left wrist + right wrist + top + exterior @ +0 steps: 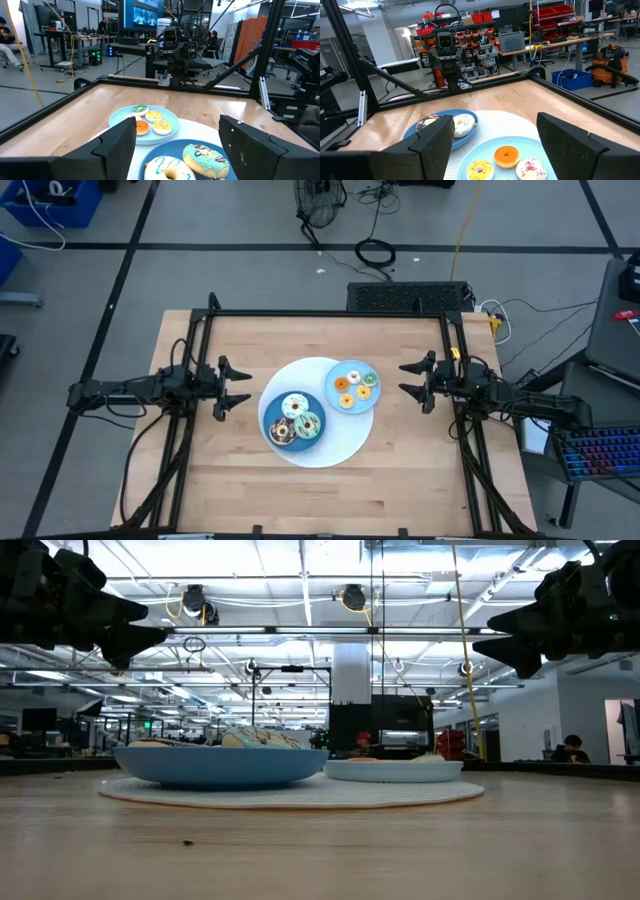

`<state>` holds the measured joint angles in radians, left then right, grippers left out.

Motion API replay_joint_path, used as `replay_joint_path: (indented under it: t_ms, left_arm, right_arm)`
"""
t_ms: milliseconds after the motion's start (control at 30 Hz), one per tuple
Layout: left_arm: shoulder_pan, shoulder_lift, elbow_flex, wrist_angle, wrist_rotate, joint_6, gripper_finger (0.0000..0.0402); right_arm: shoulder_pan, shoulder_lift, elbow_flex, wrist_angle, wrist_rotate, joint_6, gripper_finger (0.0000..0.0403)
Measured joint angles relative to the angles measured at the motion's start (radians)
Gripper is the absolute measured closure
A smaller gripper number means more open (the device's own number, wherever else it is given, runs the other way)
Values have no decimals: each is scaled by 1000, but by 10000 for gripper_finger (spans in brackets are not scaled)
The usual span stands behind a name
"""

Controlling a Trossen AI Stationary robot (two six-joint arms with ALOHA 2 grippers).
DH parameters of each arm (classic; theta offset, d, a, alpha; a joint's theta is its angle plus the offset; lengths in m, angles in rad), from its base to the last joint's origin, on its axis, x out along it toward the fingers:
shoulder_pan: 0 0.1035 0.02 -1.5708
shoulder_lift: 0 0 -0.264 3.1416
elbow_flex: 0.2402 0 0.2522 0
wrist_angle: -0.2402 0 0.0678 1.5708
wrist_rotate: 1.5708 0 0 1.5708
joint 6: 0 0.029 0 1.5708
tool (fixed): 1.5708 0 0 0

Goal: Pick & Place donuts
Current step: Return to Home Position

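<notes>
Your left gripper (247, 387) hangs over the table's left side, fingers apart and empty. Near it, the dark blue plate (267, 408) carries the three large donuts (295, 406). Just beside that, the light blue plate (355, 410) carries the small donuts (354, 376). Your right gripper (403, 377) hangs beyond, also spread and empty. Dip or swing inward while retreating, and a spread finger could clip a rim and spill donuts.

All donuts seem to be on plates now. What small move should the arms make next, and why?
Probably pull both arms back to rest. The left gripper and right gripper hang open and empty beside the plates; the large donuts lie on the dark blue plate, the small donuts on the light blue plate, and none lies elsewhere.
</notes>
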<state>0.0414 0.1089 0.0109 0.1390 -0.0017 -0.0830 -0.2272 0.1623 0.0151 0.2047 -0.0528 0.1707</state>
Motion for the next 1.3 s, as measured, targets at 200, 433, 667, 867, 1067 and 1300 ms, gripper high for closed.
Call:
replay_joint_path:
  t_ms: [200,433,667,867,1067,1300]
  left_arm:
    - [0,0,0,0,0,0,119]
    - [0,0,0,0,0,0,119]
    - [0,0,0,0,0,0,125]
    - [0,0,0,0,0,0,125]
    - [0,0,0,0,0,0,119]
    - [0,0,0,0,0,0,121]
  right_arm:
    - [0,0,0,0,0,0,133]
    - [0,0,0,0,0,0,133]
    - [0,0,0,0,0,0,133]
    - [0,0,0,0,0,0,133]
    - [0,0,0,0,0,0,133]
    - [0,0,0,0,0,0,133]
